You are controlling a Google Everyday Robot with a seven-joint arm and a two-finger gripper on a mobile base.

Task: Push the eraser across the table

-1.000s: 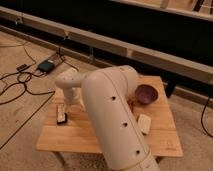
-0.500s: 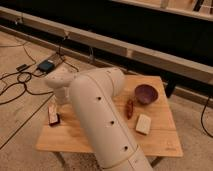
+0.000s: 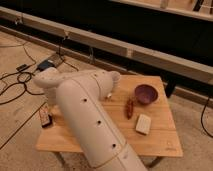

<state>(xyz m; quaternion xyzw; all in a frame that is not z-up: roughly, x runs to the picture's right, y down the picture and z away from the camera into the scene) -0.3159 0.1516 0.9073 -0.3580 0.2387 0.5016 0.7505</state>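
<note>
Gripper (image 3: 50,104) sits low at the table's (image 3: 165,142) left edge, mostly hidden behind the big white arm (image 3: 85,125), so whether its fingers are spread or closed cannot be told, nor whether it grips anything. Just below and beside it lies the eraser (image 3: 45,116), right at that left edge and partly overhanging. Judging from this, a good push keeps contact flat against the eraser's side and steers it inward, away from the drop. Well off to the gripper's right stand a purple bowl (image 3: 146,93), a reddish stick (image 3: 130,107) and a white block (image 3: 143,124), which the stroke should avoid.
</note>
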